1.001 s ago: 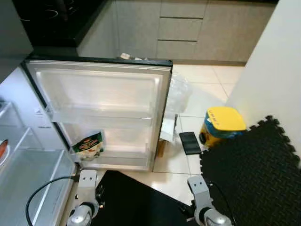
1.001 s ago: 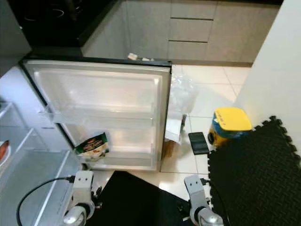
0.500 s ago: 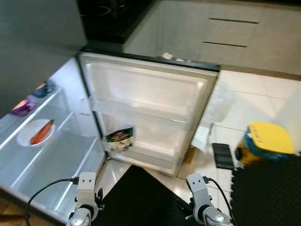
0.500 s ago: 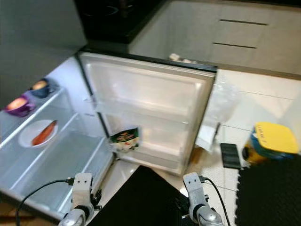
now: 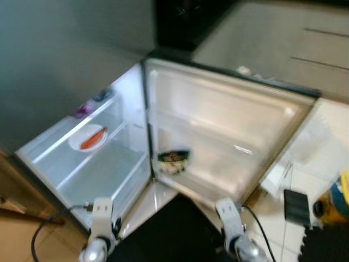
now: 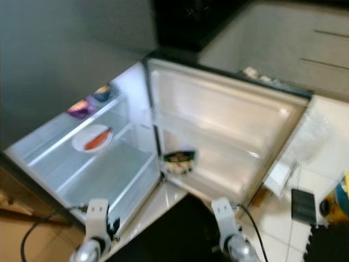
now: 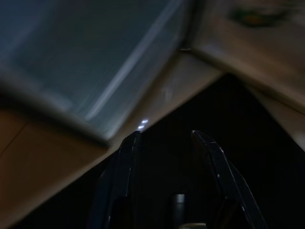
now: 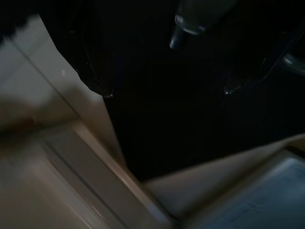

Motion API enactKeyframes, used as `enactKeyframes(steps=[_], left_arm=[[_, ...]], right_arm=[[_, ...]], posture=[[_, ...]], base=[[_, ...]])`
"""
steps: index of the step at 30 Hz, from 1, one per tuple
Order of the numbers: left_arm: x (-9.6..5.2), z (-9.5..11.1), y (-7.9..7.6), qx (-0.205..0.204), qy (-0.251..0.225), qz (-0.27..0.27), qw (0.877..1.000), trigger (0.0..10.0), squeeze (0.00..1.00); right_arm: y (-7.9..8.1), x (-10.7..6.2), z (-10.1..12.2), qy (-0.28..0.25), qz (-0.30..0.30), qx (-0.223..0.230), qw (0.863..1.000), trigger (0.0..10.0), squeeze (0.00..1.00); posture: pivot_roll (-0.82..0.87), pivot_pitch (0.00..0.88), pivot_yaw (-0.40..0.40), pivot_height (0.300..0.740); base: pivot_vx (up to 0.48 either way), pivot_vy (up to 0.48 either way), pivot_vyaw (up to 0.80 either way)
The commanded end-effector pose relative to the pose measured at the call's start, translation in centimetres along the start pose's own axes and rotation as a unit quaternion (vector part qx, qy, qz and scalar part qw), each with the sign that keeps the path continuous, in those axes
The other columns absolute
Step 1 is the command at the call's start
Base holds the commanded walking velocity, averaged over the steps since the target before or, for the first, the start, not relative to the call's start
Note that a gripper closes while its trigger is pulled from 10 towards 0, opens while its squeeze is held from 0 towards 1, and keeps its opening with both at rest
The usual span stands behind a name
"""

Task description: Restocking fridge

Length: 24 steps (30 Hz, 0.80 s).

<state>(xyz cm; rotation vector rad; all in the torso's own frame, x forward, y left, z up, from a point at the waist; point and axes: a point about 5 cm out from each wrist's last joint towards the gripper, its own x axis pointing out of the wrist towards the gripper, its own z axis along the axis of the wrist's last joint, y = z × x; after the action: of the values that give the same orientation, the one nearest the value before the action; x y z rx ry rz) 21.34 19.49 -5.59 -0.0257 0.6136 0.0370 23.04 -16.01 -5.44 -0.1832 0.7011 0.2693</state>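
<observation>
Below, the fridge (image 6: 109, 164) stands open, its door (image 6: 229, 136) swung wide to the right. Inside the fridge, a white plate (image 6: 91, 139) with an orange piece of food sits on a glass shelf, and two small cups (image 6: 90, 101) rest on the shelf above it. A green packet (image 6: 179, 161) sits low in the door's rack. Both arms hang low in front of the fridge: the left gripper (image 7: 167, 143) has its fingers spread with nothing between them, and the right gripper (image 8: 167, 93) is likewise spread and empty. Right of the door, a yellow bin (image 5: 335, 199) stands on the floor tiles.

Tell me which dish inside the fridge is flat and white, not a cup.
The white plate holding an orange item, on the shelf below the purple cup and blue cup; those two are small, deep and coloured.
</observation>
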Motion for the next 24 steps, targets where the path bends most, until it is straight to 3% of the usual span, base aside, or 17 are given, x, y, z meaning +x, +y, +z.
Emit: enactKeyframes(steps=[1,5,21,24], left_arm=[[-0.1,-0.4,0.1,-0.001,0.010,0.000,1.000,10.0,0.00],[-0.1,-0.3,0.2,0.005,0.009,0.005,1.000,10.0,0.00],[-0.1,-0.5,-0.6,0.008,0.013,-0.033,0.999,10.0,0.00],[-0.1,-0.5,-0.7,0.009,0.015,-0.043,0.999,10.0,0.00]], right_arm=[[0.3,-0.2,-0.9,0.014,0.003,0.003,1.000,10.0,0.00],[0.0,-0.4,-1.2,0.011,-0.004,0.023,1.000,10.0,0.00],[-0.8,-0.8,-1.7,0.015,-0.006,0.023,1.000,10.0,0.00],[-0.8,-0.7,-1.7,0.017,-0.010,0.028,0.999,10.0,0.00]], posture=[[-0.07,0.077,-0.005,0.738],[-0.07,0.068,0.004,0.738],[-0.07,0.055,0.019,0.738],[-0.08,0.054,0.023,0.738]], base=[[0.000,0.000,0.80],[0.000,0.000,0.20],[0.000,0.000,0.00],[0.000,-0.279,0.00]])
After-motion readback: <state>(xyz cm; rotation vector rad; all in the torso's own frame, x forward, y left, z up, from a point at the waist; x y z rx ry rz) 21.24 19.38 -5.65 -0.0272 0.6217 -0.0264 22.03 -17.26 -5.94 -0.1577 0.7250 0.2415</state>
